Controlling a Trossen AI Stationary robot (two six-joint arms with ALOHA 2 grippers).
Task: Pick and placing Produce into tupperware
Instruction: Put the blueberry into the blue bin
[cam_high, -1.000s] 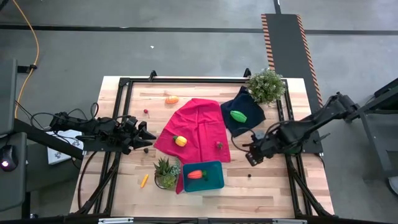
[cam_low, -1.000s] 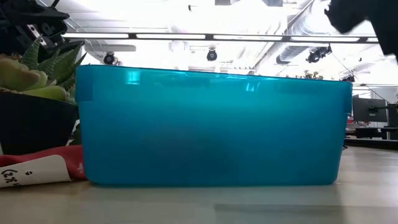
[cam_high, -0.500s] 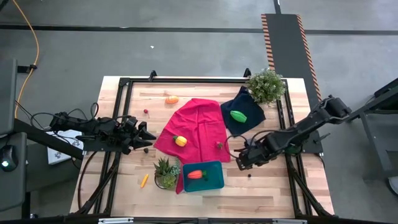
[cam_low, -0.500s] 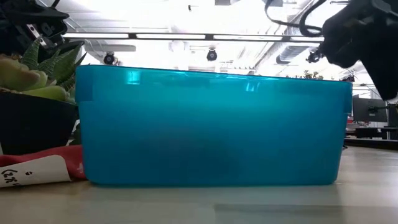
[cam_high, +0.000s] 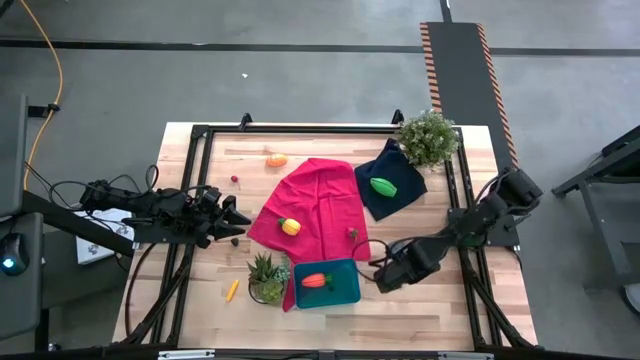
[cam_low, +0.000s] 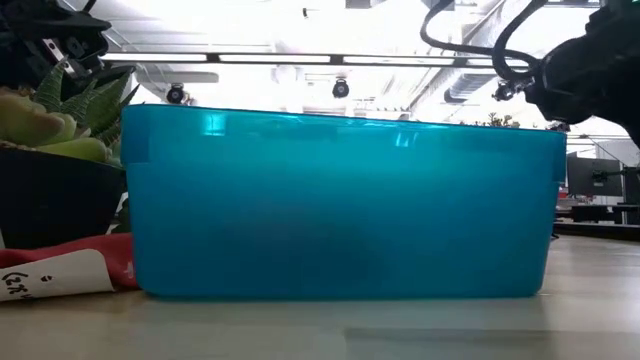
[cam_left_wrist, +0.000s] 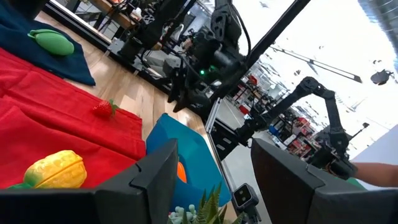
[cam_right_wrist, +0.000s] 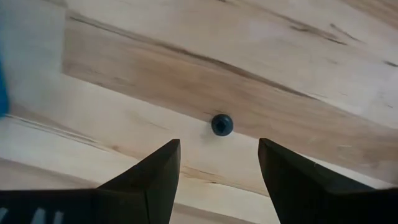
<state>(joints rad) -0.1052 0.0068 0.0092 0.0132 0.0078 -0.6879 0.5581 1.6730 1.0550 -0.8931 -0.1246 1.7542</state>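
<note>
Table (cam_high: 330, 310) of pale wood fills the middle of the high view, with a big red cloth (cam_high: 315, 205) spread across its centre and a smaller dark navy cloth (cam_high: 400, 185) up and to the right of it. Teal tupperware (cam_high: 328, 283) sits at lower centre, just beside a spiky potted succulent (cam_high: 266, 274) on its left, and a bushy potted plant (cam_high: 428, 137) is at the upper right.

Right gripper (cam_high: 385, 281) hangs just off the tupperware's right edge, fingers spread apart with nothing between them; its wrist view shows a small dark blueberry (cam_right_wrist: 222, 124) on the bare wood ahead. Left gripper (cam_high: 236, 220) waits at the left edge of the red cloth, fingers apart too, empty.

Produce so far: carrot (cam_high: 314, 280) is in the tupperware, yellow corn (cam_high: 290, 226) and a strawberry (cam_high: 352, 233) are on the red cloth, green oval (cam_high: 382, 185) is on the navy cloth, orange piece (cam_high: 276, 160) is near the top, yellow stick (cam_high: 232, 290) at lower left.
</note>
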